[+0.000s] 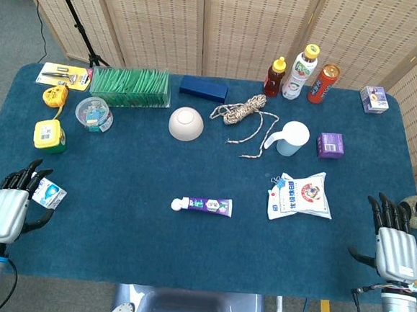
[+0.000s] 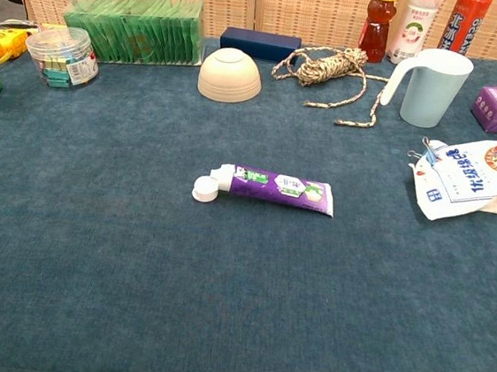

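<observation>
While both arms sit at the near tabletop (image 1: 117,214) edge, left robot hand (image 1: 6,205) is released, fingertips near a small white carton (image 1: 50,194). Right robot hand (image 1: 393,243) also released, nothing in it, w/ a dark-lidded jar nearest. Toothpaste tube (image 1: 203,205) lies mid-table btwn them.

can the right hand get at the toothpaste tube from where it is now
Probably yes: the right hand is open at the table's near right edge, and bare cloth lies between it and the toothpaste tube; the white snack bag sits further back.
</observation>
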`<state>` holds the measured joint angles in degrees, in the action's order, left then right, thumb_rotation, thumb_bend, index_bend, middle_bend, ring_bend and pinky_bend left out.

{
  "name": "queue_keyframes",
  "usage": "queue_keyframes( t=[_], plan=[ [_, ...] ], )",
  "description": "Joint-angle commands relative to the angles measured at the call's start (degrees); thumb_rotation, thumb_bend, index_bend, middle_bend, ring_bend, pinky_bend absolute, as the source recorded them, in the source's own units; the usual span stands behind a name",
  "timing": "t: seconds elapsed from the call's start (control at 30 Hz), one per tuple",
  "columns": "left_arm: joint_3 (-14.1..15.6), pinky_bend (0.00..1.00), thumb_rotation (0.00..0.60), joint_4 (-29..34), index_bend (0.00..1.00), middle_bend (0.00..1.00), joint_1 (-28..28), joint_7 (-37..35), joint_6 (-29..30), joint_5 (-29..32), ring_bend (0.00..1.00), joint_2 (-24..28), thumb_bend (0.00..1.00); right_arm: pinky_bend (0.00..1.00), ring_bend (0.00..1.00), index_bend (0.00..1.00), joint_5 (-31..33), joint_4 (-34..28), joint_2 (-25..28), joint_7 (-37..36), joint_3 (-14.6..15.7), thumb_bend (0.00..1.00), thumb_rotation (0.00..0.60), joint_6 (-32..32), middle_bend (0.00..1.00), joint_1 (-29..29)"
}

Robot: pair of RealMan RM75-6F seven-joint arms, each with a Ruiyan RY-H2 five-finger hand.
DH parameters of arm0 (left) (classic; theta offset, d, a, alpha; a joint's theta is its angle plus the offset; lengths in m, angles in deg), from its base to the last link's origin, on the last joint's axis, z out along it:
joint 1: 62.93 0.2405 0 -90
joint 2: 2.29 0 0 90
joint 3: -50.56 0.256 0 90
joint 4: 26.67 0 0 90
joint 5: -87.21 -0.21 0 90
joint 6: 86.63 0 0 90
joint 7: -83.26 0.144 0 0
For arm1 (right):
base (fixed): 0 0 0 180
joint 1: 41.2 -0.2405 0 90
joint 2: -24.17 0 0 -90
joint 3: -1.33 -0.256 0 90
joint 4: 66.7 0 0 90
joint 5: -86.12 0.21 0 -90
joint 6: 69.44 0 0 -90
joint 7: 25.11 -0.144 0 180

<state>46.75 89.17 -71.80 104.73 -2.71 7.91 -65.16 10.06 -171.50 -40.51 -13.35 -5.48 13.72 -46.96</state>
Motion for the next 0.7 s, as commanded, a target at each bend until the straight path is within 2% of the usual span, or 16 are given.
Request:
queue_keyframes(
  t=[0.03, 0.7],
  plan=[
    [0.0, 0.17, 0.6, 0.0, 0.19, 0.08, 0.0, 0.0, -0.1, 0.0, 0.16, 0.0, 0.25, 0.0, 0.0, 0.0, 0.0, 0.0, 0.0, 0.0, 0.0, 0.0, 0.6, 0.0, 0.0, 0.0],
    [-0.8, 0.17, 0.6, 0.1, 0.2, 0.08, -0.5, 0.0, -0.2, 0.4, 0.17, 0.4, 0.25, 0.0, 0.0, 0.0, -0.3, 0.0, 0.3, -0.5, 0.2, 0.0, 0.6, 0.6, 0.0, 0.5]
  ],
)
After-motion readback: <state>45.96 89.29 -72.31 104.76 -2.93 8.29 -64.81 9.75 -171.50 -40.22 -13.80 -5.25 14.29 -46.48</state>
